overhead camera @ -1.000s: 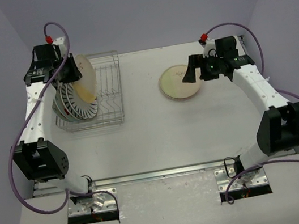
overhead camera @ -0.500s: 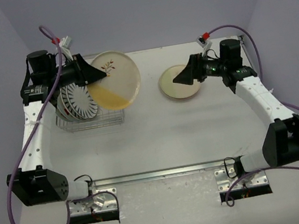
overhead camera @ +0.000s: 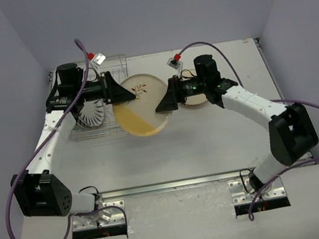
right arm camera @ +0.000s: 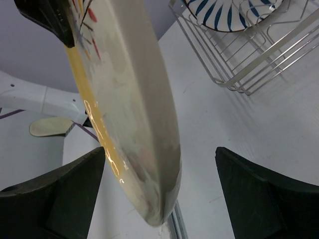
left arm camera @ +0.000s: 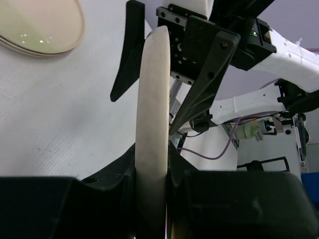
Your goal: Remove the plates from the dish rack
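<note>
Tan sprig plate (overhead camera: pixel 145 106) gripped on the left, straddled on the right

The plate's rim is clenched in the left gripper (overhead camera: pixel 122 95), whose arm is stretched rightward past the dish rack (overhead camera: pixel 103 129). The right gripper (overhead camera: pixel 162 104), extended leftward, is spread wide astride the opposite rim. A cream plate (left arm camera: pixel 40 25) is seen on the surface (overhead camera: pixel 212 141) behind it.
</note>
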`<state>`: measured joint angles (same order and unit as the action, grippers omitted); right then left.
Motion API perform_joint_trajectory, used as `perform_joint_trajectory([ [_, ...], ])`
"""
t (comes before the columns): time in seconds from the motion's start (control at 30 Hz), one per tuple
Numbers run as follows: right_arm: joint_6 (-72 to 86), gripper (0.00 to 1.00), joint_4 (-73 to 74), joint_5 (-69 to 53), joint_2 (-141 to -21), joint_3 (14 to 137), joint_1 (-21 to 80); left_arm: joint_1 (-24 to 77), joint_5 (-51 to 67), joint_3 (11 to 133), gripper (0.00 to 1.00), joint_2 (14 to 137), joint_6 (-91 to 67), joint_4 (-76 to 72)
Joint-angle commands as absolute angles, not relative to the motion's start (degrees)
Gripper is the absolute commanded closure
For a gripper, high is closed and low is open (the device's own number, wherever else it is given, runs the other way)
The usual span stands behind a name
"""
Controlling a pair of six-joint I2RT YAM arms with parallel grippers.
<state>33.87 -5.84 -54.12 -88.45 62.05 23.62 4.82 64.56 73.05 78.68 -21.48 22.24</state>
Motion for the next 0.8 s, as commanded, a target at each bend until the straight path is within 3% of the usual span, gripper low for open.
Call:
perform_joint_trajectory([
  [0.0,36.88,0.32,-11.70,-57.46,-90.79,64.96,24.61,5.80,69.35,73.35,1.00,76.33,-22.50,16.22],
  [0.1,39.37,0.95,-14.89,-58.78,-90.23,63.27,24.60,5.80,68.37,73.40,1.00,76.64,-20.76,18.13],
  [0.13,39.49,0.98,-14.57,-58.67,-89.72,62.92,24.55,5.80,67.13,73.51,0.98,76.64,-19.74,18.65],
  [0.17,39.55,1.00,-14.37,-58.81,-89.29,62.57,24.43,5.80,66.17,73.66,0.94,76.64,-19.26,19.22],
  [0.3,41.16,1.00,-14.29,-60.09,-87.71,60.51,20.46,5.71,58.53,76.77,0.48,76.77,-14.70,24.03],
  [0.4,43.21,1.00,-14.08,-60.92,-87.14,58.95,15.11,5.61,48.71,79.17,0.02,76.26,-11.84,27.40],
  [0.57,43.89,1.00,-9.75,-60.98,-89.19,58.09,2.70,4.52,34.71,80.67,0.00,74.96,-9.62,29.87],
  [0.77,44.03,1.00,-5.72,-61.51,-96.76,60.82,-5.88,4.30,32.87,78.58,0.00,73.57,-9.93,28.66],
])
